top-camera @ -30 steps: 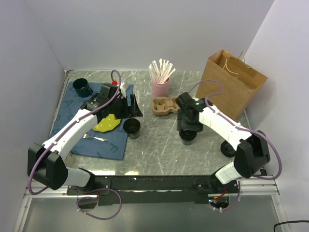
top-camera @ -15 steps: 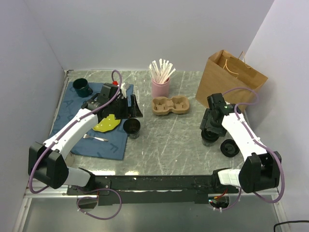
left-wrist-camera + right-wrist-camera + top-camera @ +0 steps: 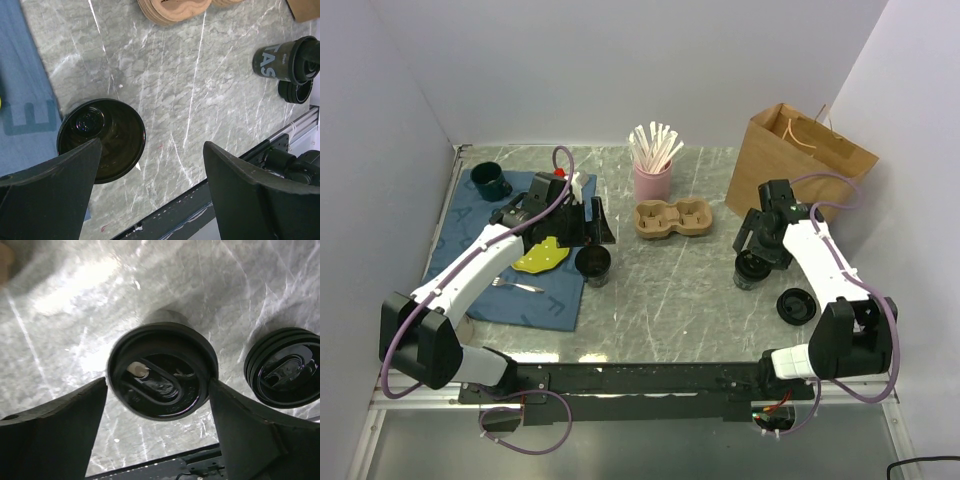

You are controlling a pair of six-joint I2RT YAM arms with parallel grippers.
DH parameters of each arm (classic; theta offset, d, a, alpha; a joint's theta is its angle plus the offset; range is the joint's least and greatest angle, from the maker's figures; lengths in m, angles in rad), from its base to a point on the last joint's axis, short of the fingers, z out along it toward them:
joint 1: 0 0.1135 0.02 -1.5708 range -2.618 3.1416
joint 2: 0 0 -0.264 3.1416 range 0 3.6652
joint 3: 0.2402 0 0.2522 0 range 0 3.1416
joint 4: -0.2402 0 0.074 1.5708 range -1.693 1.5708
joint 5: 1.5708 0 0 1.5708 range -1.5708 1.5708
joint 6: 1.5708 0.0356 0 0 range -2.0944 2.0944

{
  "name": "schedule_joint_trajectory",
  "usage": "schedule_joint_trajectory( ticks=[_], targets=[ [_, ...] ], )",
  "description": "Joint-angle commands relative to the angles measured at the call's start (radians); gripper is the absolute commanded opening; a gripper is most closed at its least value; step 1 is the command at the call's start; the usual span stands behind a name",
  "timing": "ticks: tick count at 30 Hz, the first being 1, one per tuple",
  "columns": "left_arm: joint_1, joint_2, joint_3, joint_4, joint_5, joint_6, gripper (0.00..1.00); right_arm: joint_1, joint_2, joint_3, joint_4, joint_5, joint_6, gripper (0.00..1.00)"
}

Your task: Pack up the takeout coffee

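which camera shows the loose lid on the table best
Right wrist: the loose lid is close, its top face clear. Top external shows it small; left wrist shows it tiny beside the lidded cup.

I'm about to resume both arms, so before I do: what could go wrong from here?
1. The right fingers flank the lidded cup closely, and the loose lid lies right beside it; a sideways pull-away could tip the cup or knock the lid away.
2. The open cup sits off-centre, partly under one of the left fingers, at the edge of the blue cloth; closing now might shove or topple it.
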Motion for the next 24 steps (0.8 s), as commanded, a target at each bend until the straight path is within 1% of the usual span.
schedule_joint_trajectory(
  ticks=[1,6,9,10,12,14,16,17,18,20,21,23,24],
  targets=[
    [-0.002,-0.003,0.046,-0.001,-0.013,0.015,0.89,-0.006,-0.023,0.115,-0.037,0.003,0.001,0.92],
    [-0.002,0.0,0.063,-0.004,-0.015,0.021,0.89,-0.006,-0.044,0.167,-0.076,-0.051,0.001,0.91],
    [-0.002,0.0,0.069,-0.003,-0.006,0.026,0.89,-0.006,-0.066,0.216,-0.074,-0.109,-0.053,0.89],
    [-0.002,-0.001,0.07,-0.004,-0.007,0.026,0.89,-0.003,-0.072,0.233,-0.054,-0.144,-0.098,0.87],
    [-0.002,-0.009,0.067,0.0,-0.024,0.029,0.89,0.003,-0.09,0.302,-0.025,-0.152,-0.149,0.86],
    [-0.002,-0.02,0.067,0.008,-0.036,0.037,0.89,0.006,-0.107,0.339,0.07,-0.206,-0.241,0.87],
    [-0.002,-0.02,0.081,-0.01,-0.045,0.053,0.9,0.006,-0.092,0.442,0.095,-0.226,-0.322,0.86],
    [-0.002,-0.018,0.081,-0.014,-0.044,0.057,0.89,0.006,-0.051,0.492,0.063,-0.191,-0.333,0.84],
    [-0.002,-0.018,0.078,-0.018,-0.042,0.058,0.89,0.004,-0.028,0.591,0.047,-0.171,-0.397,0.83],
    [-0.002,-0.026,0.052,-0.007,-0.021,0.055,0.89,0.004,0.049,0.698,-0.018,-0.129,-0.46,0.83],
    [-0.002,-0.035,0.043,-0.003,-0.013,0.052,0.89,0.004,0.077,0.806,-0.045,-0.093,-0.523,0.84],
    [-0.002,-0.049,0.02,0.009,-0.002,0.05,0.89,-0.002,0.148,0.905,-0.095,-0.076,-0.579,0.86],
    [-0.002,-0.053,0.014,0.013,-0.004,0.049,0.89,-0.005,0.172,0.995,-0.109,-0.06,-0.618,0.88]
  ],
)
